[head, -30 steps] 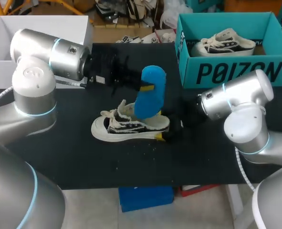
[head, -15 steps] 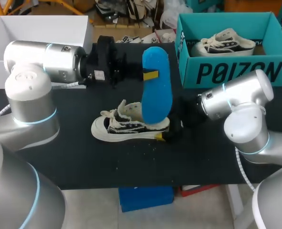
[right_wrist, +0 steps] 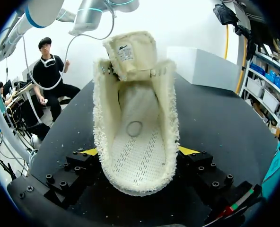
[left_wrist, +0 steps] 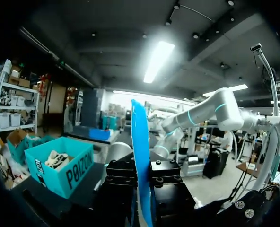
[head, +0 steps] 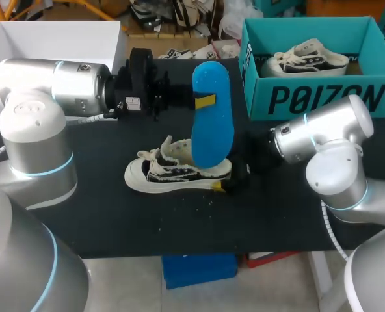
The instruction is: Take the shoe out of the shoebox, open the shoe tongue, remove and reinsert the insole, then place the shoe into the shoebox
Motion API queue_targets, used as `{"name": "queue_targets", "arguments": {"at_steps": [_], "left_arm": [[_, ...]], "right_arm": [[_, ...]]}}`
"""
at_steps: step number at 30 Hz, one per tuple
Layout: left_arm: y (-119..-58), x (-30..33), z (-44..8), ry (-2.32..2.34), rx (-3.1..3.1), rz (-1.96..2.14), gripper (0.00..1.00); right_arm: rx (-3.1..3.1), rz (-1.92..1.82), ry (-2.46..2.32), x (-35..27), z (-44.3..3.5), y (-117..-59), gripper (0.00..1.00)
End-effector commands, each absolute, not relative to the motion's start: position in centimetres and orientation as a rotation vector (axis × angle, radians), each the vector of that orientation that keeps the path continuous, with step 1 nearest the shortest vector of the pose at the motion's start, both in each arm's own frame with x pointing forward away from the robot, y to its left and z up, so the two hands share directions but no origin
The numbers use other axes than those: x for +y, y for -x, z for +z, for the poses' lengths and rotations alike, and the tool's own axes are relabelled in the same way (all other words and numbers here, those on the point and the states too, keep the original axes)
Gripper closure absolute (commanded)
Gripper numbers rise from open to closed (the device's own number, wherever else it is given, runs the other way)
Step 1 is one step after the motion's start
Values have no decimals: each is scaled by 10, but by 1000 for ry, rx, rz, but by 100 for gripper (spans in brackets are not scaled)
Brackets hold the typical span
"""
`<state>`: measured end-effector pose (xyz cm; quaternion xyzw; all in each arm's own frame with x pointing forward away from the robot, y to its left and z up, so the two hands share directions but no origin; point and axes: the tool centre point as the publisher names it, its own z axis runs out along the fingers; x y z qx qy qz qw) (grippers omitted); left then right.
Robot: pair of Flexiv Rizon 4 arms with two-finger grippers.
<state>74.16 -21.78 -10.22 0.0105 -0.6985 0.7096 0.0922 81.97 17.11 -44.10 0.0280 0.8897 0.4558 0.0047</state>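
A white low-top shoe (head: 170, 170) with black sides lies on the black table, toe toward my left arm. My right gripper (head: 226, 184) is shut on its heel; in the right wrist view both yellow tips of that gripper (right_wrist: 137, 151) press the heel's sides, and the shoe (right_wrist: 135, 123) has its tongue folded back and its inside bare. My left gripper (head: 204, 101) is shut on a blue insole (head: 212, 123), which stands upright just above the shoe's heel end. In the left wrist view the insole (left_wrist: 139, 156) shows edge-on between the fingers of that gripper (left_wrist: 143, 198).
A teal shoebox (head: 322, 97) stands open at the back right with a second white shoe (head: 306, 57) inside it; the box (left_wrist: 59, 165) also shows in the left wrist view. A white box (head: 56, 39) sits at the back left.
My left gripper has lifted the blue insole clear of the shoe and turned it upright, while the left arm drew back to the left. Right arm and shoe have stayed still.
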Motion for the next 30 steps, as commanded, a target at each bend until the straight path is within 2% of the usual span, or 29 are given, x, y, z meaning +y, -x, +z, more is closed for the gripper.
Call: {"name": "queue_targets", "arguments": {"at_steps": [1,14,30], "left_arm": [[-747,-222,-85,-81,-2017,2061,100],[-735,-220,-45,-313,-1862,1989,100],[-711,-226,-20,-289,-1838,1997,100]], "right_arm": [[2788,1427,-90,171,-443,-821,100],[2788,1427,-90,171,-443,-821,100],[2788,1427,-90,171,-443,-821,100]]}}
